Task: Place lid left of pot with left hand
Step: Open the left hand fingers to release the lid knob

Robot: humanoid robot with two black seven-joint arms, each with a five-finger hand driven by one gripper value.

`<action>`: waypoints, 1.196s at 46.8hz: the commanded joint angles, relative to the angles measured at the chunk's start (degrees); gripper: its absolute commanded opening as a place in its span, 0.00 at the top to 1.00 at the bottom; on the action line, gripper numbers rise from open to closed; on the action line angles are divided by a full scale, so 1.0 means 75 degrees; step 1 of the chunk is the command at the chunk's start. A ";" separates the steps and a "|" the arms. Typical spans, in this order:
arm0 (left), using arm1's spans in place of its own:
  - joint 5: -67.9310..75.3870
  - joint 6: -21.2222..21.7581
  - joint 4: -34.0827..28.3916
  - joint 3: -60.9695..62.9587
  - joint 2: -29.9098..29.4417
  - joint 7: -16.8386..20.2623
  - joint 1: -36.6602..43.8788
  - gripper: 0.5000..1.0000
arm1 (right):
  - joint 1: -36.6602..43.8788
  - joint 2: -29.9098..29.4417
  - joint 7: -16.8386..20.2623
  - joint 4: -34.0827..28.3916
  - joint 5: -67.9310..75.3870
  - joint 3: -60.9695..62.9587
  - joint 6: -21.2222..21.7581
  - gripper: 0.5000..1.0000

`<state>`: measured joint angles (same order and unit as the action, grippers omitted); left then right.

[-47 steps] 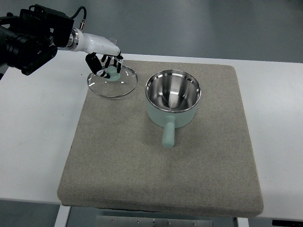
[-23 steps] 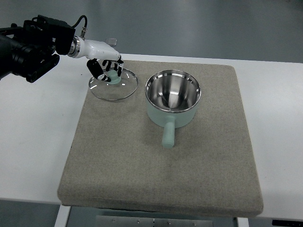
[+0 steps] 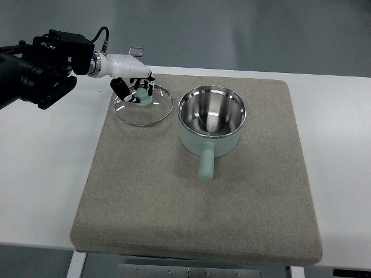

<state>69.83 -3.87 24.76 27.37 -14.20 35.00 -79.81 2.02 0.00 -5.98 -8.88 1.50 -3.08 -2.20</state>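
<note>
A round glass lid (image 3: 145, 113) with a metal rim and a pale green knob (image 3: 144, 98) sits low over the far left part of the grey mat (image 3: 191, 197), just left of the pot. My left hand (image 3: 134, 90) comes in from the upper left, its dark fingers curled around the knob. The pale green pot (image 3: 211, 121) stands open near the middle of the mat, steel inside, with its handle (image 3: 206, 166) pointing toward me. Only a narrow gap separates the lid's rim from the pot's rim.
The mat lies on a white table (image 3: 46, 174). My black left forearm (image 3: 40, 66) hangs over the table's far left corner. The table's far edge runs close behind the lid.
My left hand has shifted slightly right with the lid, so the lid now sits closer to the pot. The pot has not moved.
</note>
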 commanded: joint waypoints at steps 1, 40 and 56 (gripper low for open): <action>-0.0018 0.0082 0.0015 -0.0005 0.0007 0.0001 0.0000 1.00 | 0.0000 0.0000 0.0000 0.0000 0.0000 0.0000 0.0000 0.15; -0.0100 0.0352 0.0109 -0.0041 0.0077 0.0001 0.0270 0.81 | 0.0000 0.0000 0.0000 0.0000 0.0000 0.0000 0.0000 0.15; -0.0088 0.0340 0.0132 -0.0029 0.0007 0.0001 0.0246 0.41 | 0.0000 0.0000 0.0000 0.0000 0.0000 0.0000 0.0000 0.15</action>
<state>69.09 -1.26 25.64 27.15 -13.96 35.00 -77.89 2.02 0.00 -5.98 -8.88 1.50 -3.08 -2.20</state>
